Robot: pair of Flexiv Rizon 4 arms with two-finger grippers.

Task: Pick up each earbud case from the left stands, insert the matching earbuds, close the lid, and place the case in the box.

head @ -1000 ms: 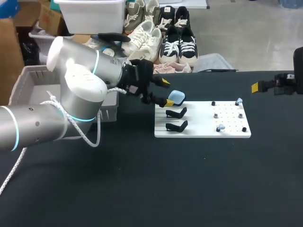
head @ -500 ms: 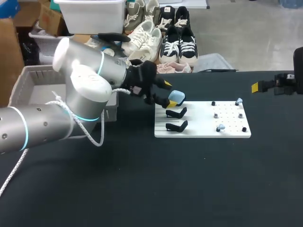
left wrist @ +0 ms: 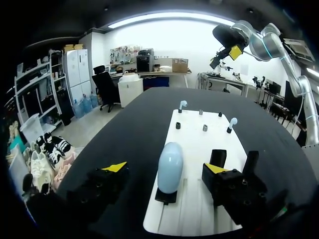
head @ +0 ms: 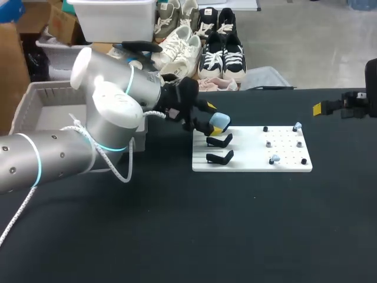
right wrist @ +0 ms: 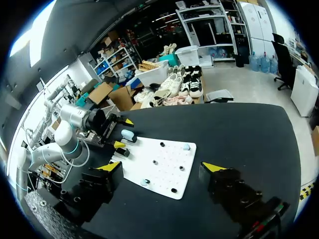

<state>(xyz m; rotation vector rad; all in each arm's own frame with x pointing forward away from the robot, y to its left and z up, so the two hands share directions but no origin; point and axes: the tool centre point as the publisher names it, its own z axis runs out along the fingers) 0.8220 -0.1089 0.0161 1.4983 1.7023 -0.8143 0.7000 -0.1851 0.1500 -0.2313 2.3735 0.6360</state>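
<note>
The left wrist view showed what the arm hid in the head view: the left gripper (left wrist: 164, 168) gaped wide, flanking the pale blue case (left wrist: 170, 158) without touching. The case stood on its black stand (left wrist: 165, 195), long axis upright. The right gripper (right wrist: 161, 167) hung open, empty.

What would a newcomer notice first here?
The big silver left arm, stretched over the table's left side. Its gripper stands open around a pale blue case upright on the rear stand of a white board, with small earbuds on pegs at the board's right end.
</note>
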